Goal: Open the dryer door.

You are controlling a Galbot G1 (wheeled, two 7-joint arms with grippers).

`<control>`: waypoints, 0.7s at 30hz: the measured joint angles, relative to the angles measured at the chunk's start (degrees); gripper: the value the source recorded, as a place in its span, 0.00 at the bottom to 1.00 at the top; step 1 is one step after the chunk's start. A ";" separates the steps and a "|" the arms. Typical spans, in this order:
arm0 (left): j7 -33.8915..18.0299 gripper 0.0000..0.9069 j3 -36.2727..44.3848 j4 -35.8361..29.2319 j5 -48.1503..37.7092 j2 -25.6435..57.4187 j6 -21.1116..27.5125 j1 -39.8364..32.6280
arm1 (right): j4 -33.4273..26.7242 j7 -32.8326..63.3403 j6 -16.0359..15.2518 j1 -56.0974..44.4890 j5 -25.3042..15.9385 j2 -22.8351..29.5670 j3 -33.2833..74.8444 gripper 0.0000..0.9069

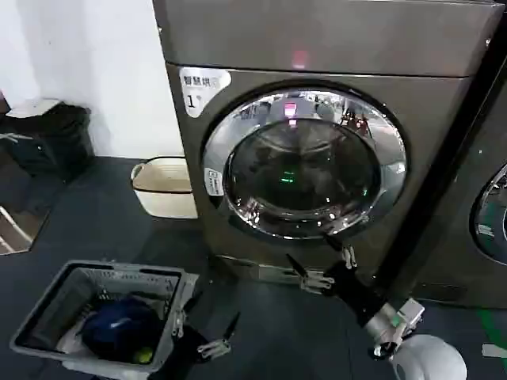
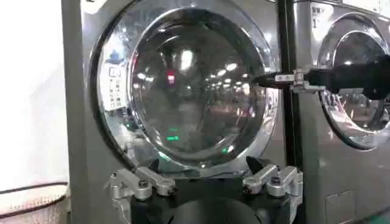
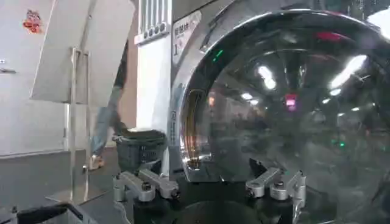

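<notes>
The dryer door (image 1: pixel 303 162) is a round porthole with a wide chrome rim and dark glass, and it lies flush against the grey machine front. My right gripper (image 1: pixel 315 255) hangs open just below the door's lower right rim, its jaws spread with nothing between them. From the right wrist view the door (image 3: pixel 286 109) is very close, with a recessed grip (image 3: pixel 194 131) in its rim edge just beyond the open right gripper (image 3: pixel 201 171). My left gripper (image 1: pixel 212 311) is held up in front of the dryer, open and empty. The left wrist view takes in the door (image 2: pixel 195 85), the left gripper (image 2: pixel 204 165) and the right gripper (image 2: pixel 262 79).
A grey laundry basket (image 1: pixel 47 305) holding blue cloth stands on the floor at the front left. A cream tub (image 1: pixel 162 186) sits beside the dryer, with a black bin (image 1: pixel 47 134) farther left. The neighbouring machine's round door (image 1: pixel 491 214) is at the right. A sign board on a stand (image 3: pixel 79 91) is nearby.
</notes>
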 joint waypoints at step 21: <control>-1.93 1.00 0.75 -1.42 2.03 0.05 2.06 1.22 | -10.35 3.36 -0.18 17.44 2.33 -3.26 -13.18 1.00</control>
